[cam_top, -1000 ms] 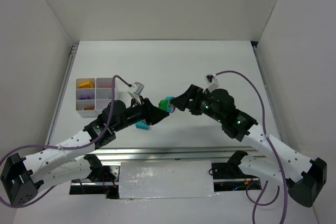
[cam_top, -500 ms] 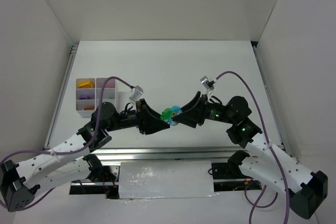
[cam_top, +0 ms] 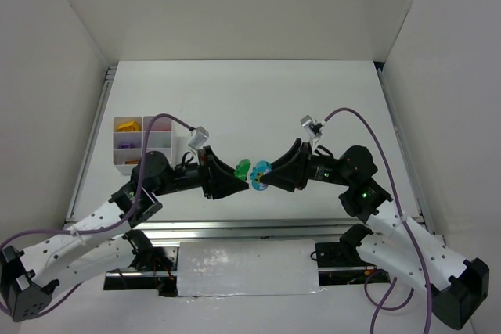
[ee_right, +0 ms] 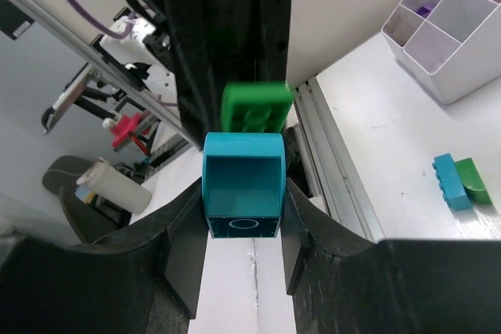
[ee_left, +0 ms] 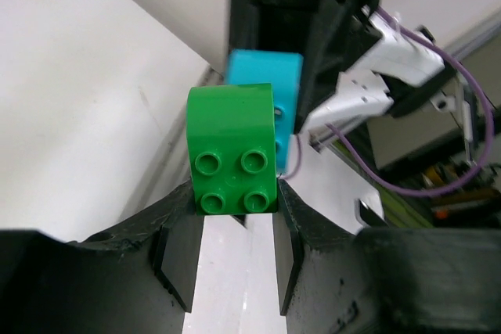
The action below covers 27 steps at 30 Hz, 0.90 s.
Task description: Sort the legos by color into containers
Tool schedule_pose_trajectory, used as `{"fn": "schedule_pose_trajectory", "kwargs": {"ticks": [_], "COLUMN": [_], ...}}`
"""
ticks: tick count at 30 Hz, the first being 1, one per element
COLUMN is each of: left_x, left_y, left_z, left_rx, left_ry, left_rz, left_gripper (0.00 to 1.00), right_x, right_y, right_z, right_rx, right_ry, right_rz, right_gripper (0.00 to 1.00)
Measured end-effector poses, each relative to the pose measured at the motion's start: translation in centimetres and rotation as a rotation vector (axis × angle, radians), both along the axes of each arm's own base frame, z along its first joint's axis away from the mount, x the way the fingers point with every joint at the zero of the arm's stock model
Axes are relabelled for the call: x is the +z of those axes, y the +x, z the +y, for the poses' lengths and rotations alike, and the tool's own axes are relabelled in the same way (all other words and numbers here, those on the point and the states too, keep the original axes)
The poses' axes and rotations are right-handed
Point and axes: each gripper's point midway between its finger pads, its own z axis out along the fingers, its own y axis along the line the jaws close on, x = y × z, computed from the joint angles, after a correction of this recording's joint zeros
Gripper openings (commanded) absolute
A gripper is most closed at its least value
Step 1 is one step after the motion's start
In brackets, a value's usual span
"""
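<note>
A robotics lab test cell is being indicated. The white table is being boxed in by plain white panels and is being edged at its near side by aluminium rails. Purple cables are being run loosely along the two robot arms. Past the table edge, a grey chair and a blurred bench of wiring are being glimpsed, with metal framing being seen beside them

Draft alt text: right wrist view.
The right pincer is shut on a teal hollow plastic brick; just behind it, the left pincer holds a green plastic brick. A loose teal brick and loose green brick lie side by side near a white compartmented tray.
</note>
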Motion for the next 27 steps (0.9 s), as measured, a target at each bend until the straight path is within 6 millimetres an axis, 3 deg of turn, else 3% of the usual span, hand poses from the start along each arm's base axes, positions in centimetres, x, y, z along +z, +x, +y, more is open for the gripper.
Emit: {"fn": "schedule_pose_trajectory", "kwargs": {"ticks": [9,12,15,18,21,24,27], "left_x": [0.9,0.5,-0.3,-1.3,-3.6,-6.4,-8.1], "left_y": [3.8,6.2,10.3,13.9,15.0,15.0,15.7], "left_z": [3.7,5.5,9.9,16.3,20.7,23.2,24.3], "left_rx": [0.188,0.326,0.625,0.990,1.222,1.353,1.428], "left_ry": [0.000,0.048,0.138,0.214,0.267,0.309,0.304], "left_rz": [0.005,0.065,0.204,0.378,0.516,0.653,0.756], "left_gripper": [0.00,0.00,0.00,0.00,0.00,0.00,0.00], "right_x": [-2.1,-2.5,-3.4,-4.4,-5.2,-5.9,-6.4], "right_y": [0.6,1.3,2.2,2.9,3.5,4.2,4.6], "right_z": [-0.5,-0.8,-1.1,-1.4,-1.6,-1.9,-2.2], "right_rx": [-0.007,-0.045,-0.094,-0.143,-0.188,-0.233,-0.264], "right_ry": [-0.032,-0.045,-0.077,-0.111,-0.141,-0.167,-0.184], "right_rz": [0.006,0.010,0.034,0.070,0.102,0.137,0.160], "right_gripper": [0.00,0.00,0.00,0.00,0.00,0.00,0.00]}}
